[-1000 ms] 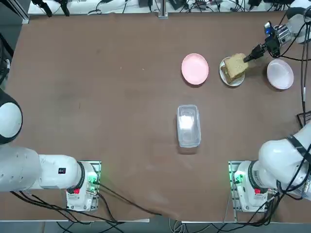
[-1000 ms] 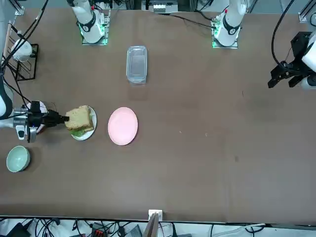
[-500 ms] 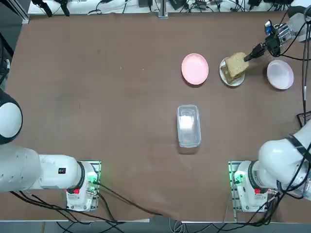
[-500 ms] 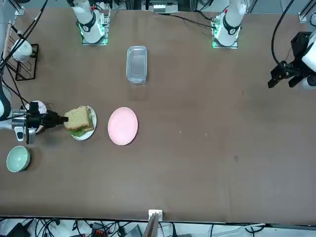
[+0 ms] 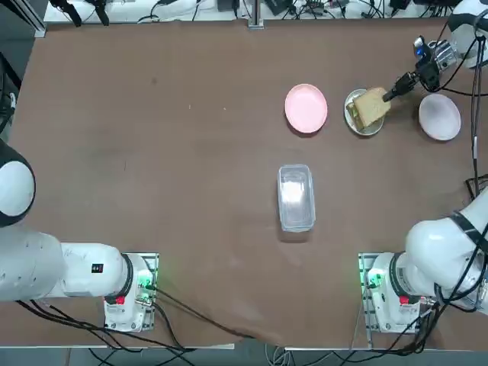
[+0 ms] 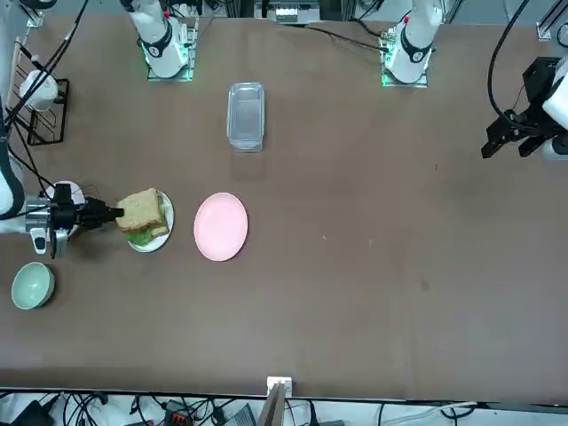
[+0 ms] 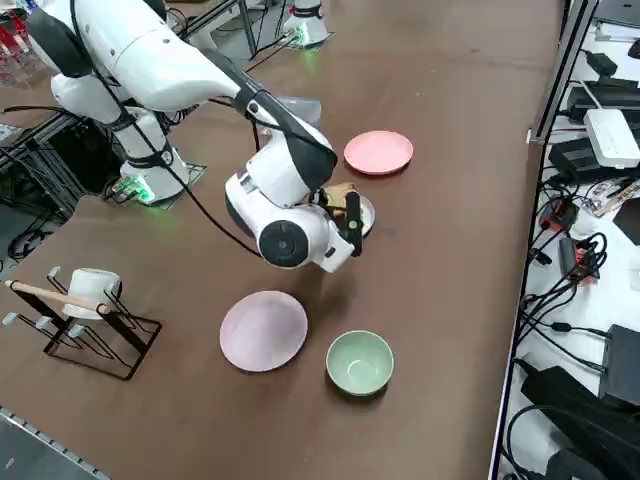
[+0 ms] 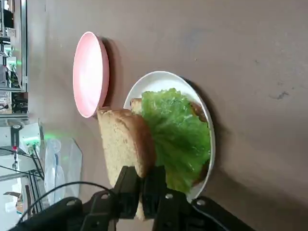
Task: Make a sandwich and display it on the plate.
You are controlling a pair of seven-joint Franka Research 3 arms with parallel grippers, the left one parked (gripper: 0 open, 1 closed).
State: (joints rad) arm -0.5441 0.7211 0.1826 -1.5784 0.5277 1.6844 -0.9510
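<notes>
The plate (image 5: 358, 129) is a small white one at the far right of the table, carrying a bread slice topped with a green lettuce leaf (image 8: 175, 134). My right gripper (image 5: 393, 93) reaches in from the plate's right and is shut on the edge of a second tan bread slice (image 5: 371, 107). That top slice (image 8: 122, 144) hangs tilted over the lettuce, one side raised off it. In the front view the gripper (image 6: 115, 213) holds the slice (image 6: 142, 211) above the plate (image 6: 153, 246). The side view shows the gripper (image 7: 350, 215) at the plate (image 7: 366, 212).
A pink plate (image 5: 306, 107) lies just left of the white one. A pale round plate (image 5: 439, 116) lies to its right, with a pale-green cup (image 6: 33, 285) beyond. A clear lidded container (image 5: 295, 197) sits mid-table. A mug rack (image 7: 90, 300) stands at the right edge.
The gripper and the held bread slice have shifted only slightly over the plate. The grip stays shut on the slice.
</notes>
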